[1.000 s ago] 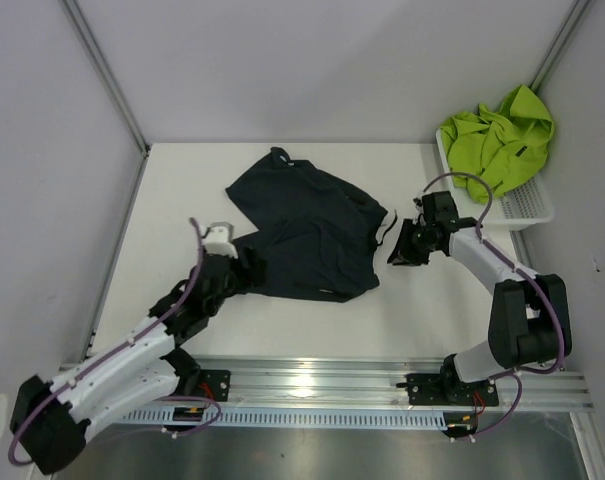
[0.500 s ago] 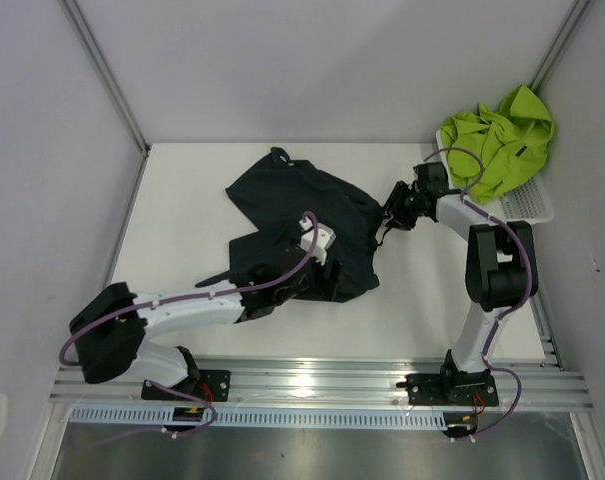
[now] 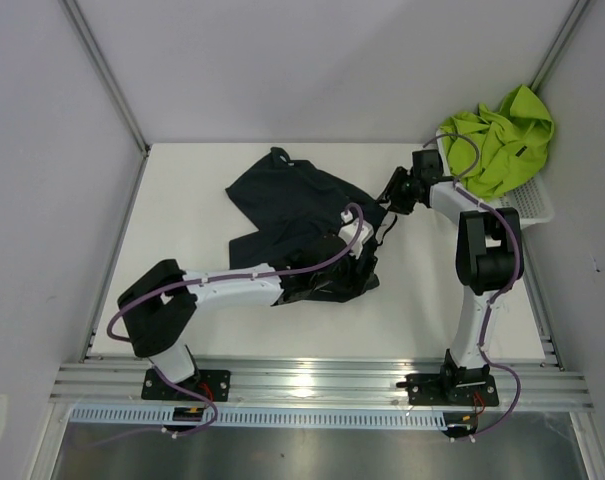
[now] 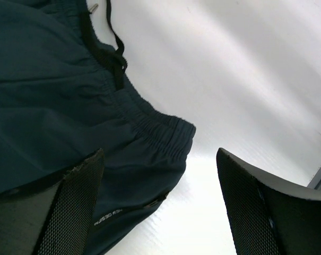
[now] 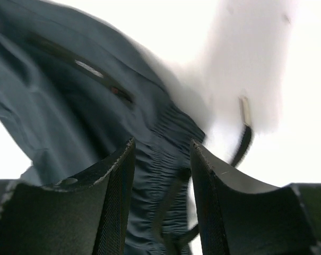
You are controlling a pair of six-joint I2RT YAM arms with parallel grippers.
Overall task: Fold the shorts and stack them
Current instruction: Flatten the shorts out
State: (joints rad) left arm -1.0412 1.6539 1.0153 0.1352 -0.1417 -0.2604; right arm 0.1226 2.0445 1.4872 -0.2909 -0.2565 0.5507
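Observation:
The dark navy shorts (image 3: 302,215) lie spread and rumpled on the white table, waistband to the right. My left gripper (image 3: 362,262) is open at their near right corner. In the left wrist view the jaws (image 4: 160,156) stand wide apart, with the waistband corner (image 4: 165,133) and its drawstring (image 4: 115,56) ahead of them. My right gripper (image 3: 395,192) is at the far right end of the waistband. In the blurred right wrist view its jaws (image 5: 161,149) are partly open, with waistband (image 5: 160,159) and drawstring between them. The lime green shorts (image 3: 497,140) are heaped in the basket.
The white mesh basket (image 3: 527,210) stands at the table's back right corner against the right wall. Grey walls enclose the table on the left, back and right. The metal rail (image 3: 312,385) with both arm bases runs along the near edge.
My left arm has swept right from the shorts' left leg to their near right corner. My right gripper has moved backward to the far end of the waistband.

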